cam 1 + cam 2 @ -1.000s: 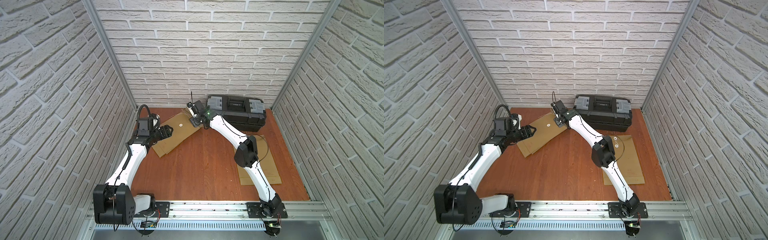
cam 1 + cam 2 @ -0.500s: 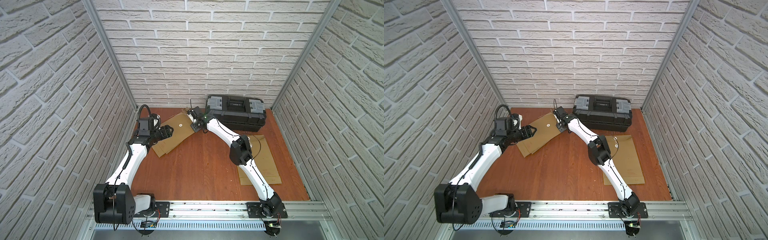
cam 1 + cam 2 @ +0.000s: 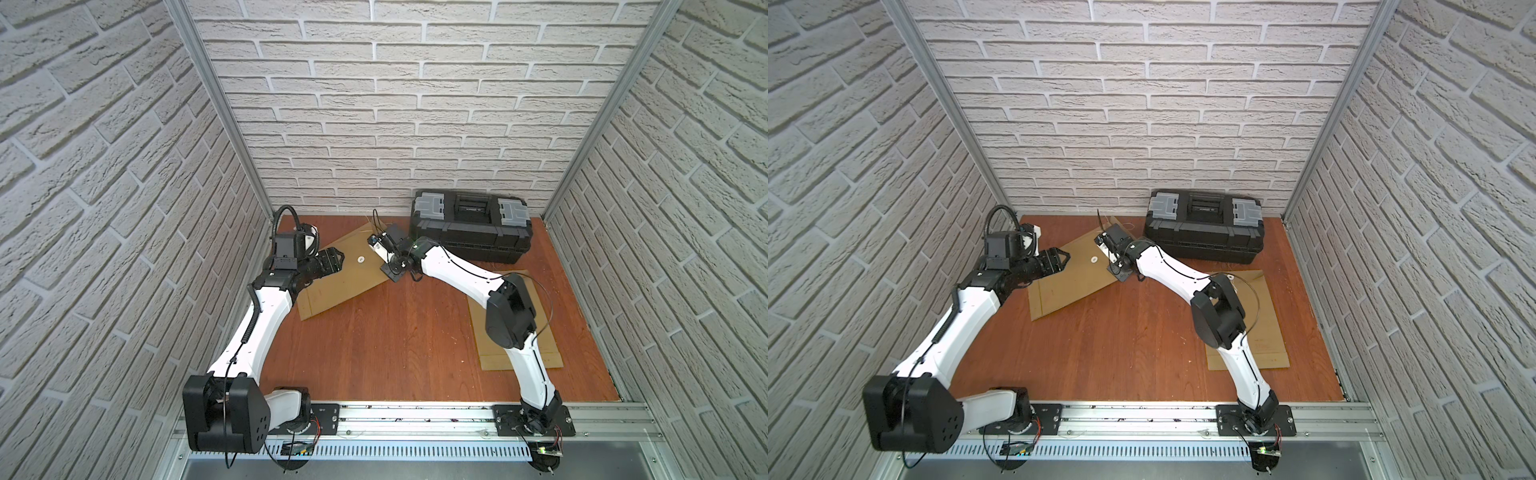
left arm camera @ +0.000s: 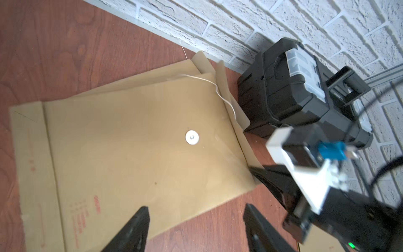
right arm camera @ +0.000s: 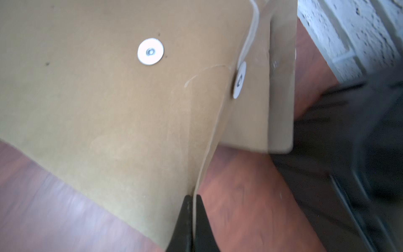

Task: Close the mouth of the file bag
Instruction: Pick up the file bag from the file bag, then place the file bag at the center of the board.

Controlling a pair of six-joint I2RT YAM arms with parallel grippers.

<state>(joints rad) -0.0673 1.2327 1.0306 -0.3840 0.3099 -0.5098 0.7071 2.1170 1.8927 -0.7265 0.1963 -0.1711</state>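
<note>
Subject: file bag (image 3: pixel 332 282), brown paper, at the rear left of the wooden table (image 3: pixel 395 345), its mouth end held up by my right claw. It sits skewed to the table's edges, with its mouth end near the black toolbox (image 3: pixel 469 235) by the back wall.

Finding one: my right claw (image 5: pixel 193 210) is pinched fully together, with the thin edge of the bag's flap (image 5: pixel 250 120) caught between its fingers. The flap stands up off the bag's body and is not folded down, so the mouth is not yet closed.

Finding two: a white disc (image 5: pixel 150 51) sits bare on the bag's body. A second disc (image 5: pixel 239 79) on the raised flap shows nearly edge-on, with a pale string (image 5: pixel 250 32) meeting it. In the left wrist view that string lies loose across the bag's far corner.

Finding three: my left claw (image 4: pixel 196 235) hangs at the bag's left edge with its jaws spread wide and nothing between them.

Other item: a second envelope (image 3: pixel 548 349) lies flat on the right, partly under my right arm and well apart from the file bag.
</note>
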